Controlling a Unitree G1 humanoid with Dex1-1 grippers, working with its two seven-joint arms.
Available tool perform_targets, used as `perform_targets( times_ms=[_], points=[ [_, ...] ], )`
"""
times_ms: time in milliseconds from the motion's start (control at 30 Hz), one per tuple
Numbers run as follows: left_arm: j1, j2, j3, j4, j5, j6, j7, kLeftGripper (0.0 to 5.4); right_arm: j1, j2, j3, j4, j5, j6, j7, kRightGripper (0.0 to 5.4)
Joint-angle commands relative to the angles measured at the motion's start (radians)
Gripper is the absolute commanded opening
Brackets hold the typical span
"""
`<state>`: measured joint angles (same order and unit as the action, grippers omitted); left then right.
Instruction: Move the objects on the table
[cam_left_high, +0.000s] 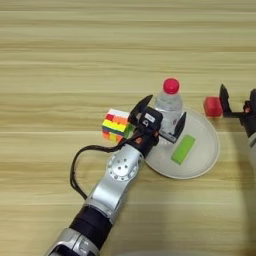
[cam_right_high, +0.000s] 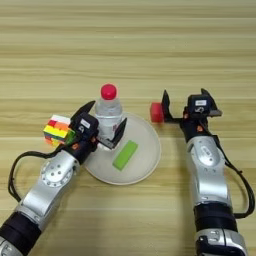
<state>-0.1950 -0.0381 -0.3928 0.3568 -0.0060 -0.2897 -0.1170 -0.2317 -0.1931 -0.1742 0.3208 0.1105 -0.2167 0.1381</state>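
Mid-frame, left end effector (cam_right_high: 102, 123) spread around the bottle (cam_right_high: 108, 114) on the plate (cam_right_high: 150, 160), cube (cam_right_high: 57, 129) just left on the tabletop (cam_right_high: 125, 45); grasp step, next: close fingers; right end effector (cam_right_high: 187, 107) spread, idle beside red block (cam_right_high: 156, 113).

Bottle (cam_right_high: 108, 113) stands at the plate's (cam_right_high: 147, 160) upper-left rim; block (cam_right_high: 125, 154) lies on the plate; cube (cam_right_high: 58, 129) sits left of it; small block (cam_right_high: 157, 112) upper right.

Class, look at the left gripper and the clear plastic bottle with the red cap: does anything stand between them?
Nothing visible does. The left gripper is open, one black finger on each side of the clear plastic bottle with the red cap, at the rim of the round pale plate.
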Motion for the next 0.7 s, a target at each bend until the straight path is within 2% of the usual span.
perform_targets(
  times_ms=[33,500,700],
  points=[
    [-0.027,-0.082,0.01,0.013,-0.003,-0.012,-0.002,5.4,-0.018,0.002,0.003,0.005,-0.001,-0.004,0.0,5.39],
    [-0.034,-0.082,0.009,0.023,-0.004,-0.018,-0.006,3.95,-0.023,0.0,0.006,0.01,0.0,-0.004,-0.001,5.4],
    [-0.035,-0.082,0.01,0.024,-0.007,-0.019,-0.008,3.49,-0.024,0.0,0.006,0.011,-0.001,-0.003,-0.002,5.4]
  ],
)
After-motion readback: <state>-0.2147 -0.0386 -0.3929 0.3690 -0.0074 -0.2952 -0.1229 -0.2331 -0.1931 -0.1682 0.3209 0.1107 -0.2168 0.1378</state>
